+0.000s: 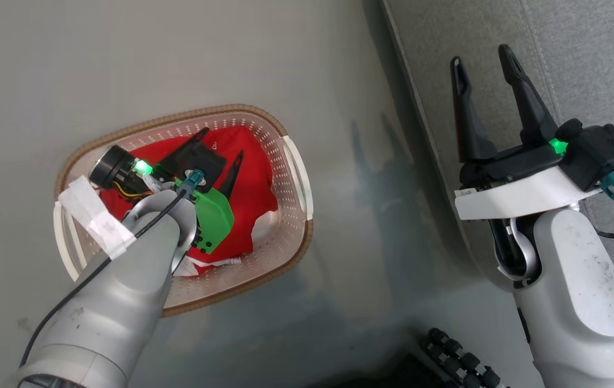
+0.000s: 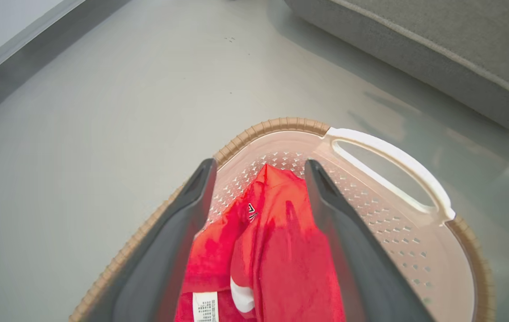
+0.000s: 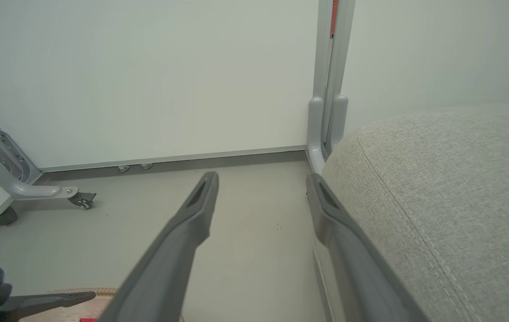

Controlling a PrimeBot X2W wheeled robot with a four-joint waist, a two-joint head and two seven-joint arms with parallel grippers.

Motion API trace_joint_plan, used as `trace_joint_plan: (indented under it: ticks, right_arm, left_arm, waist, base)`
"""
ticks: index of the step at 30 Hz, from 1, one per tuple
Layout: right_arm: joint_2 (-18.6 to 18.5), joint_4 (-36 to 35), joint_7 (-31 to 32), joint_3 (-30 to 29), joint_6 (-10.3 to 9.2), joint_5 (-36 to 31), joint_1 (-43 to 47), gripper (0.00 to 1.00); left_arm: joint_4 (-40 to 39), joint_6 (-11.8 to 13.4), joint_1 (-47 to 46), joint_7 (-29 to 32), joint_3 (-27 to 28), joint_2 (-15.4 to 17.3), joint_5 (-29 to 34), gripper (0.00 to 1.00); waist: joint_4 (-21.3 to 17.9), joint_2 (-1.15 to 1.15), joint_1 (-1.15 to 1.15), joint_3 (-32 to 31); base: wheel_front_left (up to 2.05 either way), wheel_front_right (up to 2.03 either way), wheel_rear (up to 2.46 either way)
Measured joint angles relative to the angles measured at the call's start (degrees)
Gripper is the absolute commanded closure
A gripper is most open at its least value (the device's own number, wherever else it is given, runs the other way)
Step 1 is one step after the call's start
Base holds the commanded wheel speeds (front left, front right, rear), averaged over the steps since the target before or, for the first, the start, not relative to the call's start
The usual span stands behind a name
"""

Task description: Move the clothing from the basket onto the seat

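1. The left jaws are spread wide and grasp nothing. Their dark fingers [image 2: 178, 250] straddle a raised ridge of the clothing [image 2: 276, 250], which lies heaped in the basket [image 1: 188, 116] at centre-left of the head view.
2. The right jaws are also released and empty. They stand at the right of the head view, over the edge of the seat [image 1: 581, 64].
3. Risk: the jaws may pinch only a thin top fold. The cloth looks slick and loose, so it could slide out on the lift.
4. Risk: a fingertip pushed too deep may catch in the basket's holes. The basket looks light and might come up with the cloth or tip.
5. Risk: a long garment may trail over the rim or drag on the floor [image 1: 123, 54] on the way to the seat, or pull other cloth along.
6. Clothing: bright red, soft and creased, with white trim and a printed white label [image 2: 205, 306] at the bottom of the left wrist view.
7. Basket: cream perforated plastic, a rounded rectangle with a brown woven-look rim and a smooth white loop handle [image 2: 393, 156].
8. Seat: grey coarse-woven fabric with a rounded edge and a stitched seam.
9. Floor: smooth grey, faintly glossy.
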Motion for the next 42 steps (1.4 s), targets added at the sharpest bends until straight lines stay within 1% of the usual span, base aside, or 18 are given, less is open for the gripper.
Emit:
trace_joint_plan:
  ticks: [12,20,24,32,37,38,39,42]
  right_arm:
    - [0.02,-2.13,0.0,0.16,0.0,-0.19,-2.89,0.0]
    - [0.02,-2.64,0.0,0.1,0.0,-0.47,-3.16,0.0]
    - [0.01,-3.12,0.0,0.0,0.0,-0.6,-3.28,0.0]
    - [0.02,-3.61,0.0,-0.1,0.0,-0.99,-3.53,0.0]
    - [0.02,-4.04,0.0,-0.09,0.01,-1.03,-3.58,0.0]
    - [0.02,-4.08,0.0,-0.1,0.0,-1.08,-3.58,0.0]
    - [0.02,-4.09,0.0,-0.1,0.01,-1.11,-3.58,0.0]
    - [0.03,-4.14,0.0,-0.12,0.0,-1.47,-3.58,0.0]
  left_arm:
    - [8.89,-0.09,-7.79,0.76,-7.56,0.12,-2.52,0.0]
    - [12.06,-0.09,-10.16,2.97,-11.51,0.45,-4.15,0.0]
    - [13.04,-0.09,-11.1,6.04,-13.45,1.14,-4.48,0.0]
    - [13.81,-0.1,-11.9,11.52,-14.79,1.62,-6.53,0.0]
    - [13.92,-0.1,-11.55,14.62,-17.53,0.34,-9.42,0.0]
    - [13.92,-0.1,-11.57,14.61,-18.0,0.34,-9.8,0.62]
    - [13.92,-0.1,-11.6,14.59,-18.46,0.36,-9.94,0.99]
    - [13.93,-0.11,-11.72,14.69,-19.76,0.33,-10.47,1.0]
  waist:
    - [-1.06,0.0,0.0,9.48]
    - [-1.1,0.0,0.0,13.92]
    - [-0.9,0.0,0.0,15.49]
    - [-0.13,0.0,0.0,17.54]
    - [0.25,0.0,-0.01,18.48]
    - [0.33,0.0,-0.01,18.58]
    - [0.43,0.0,0.0,18.66]
    - [0.67,0.0,0.0,18.65]
  base:
    - [0.0,0.0,0.0]
    - [0.0,0.0,0.0]
    - [0.0,0.0,0.0]
    - [0.0,0.0,0.0]
    - [0.0,0.0,0.0]
    - [0.0,0.0,0.0]
    - [0.0,0.0,0.0]
    - [0.0,0.0,0.0]
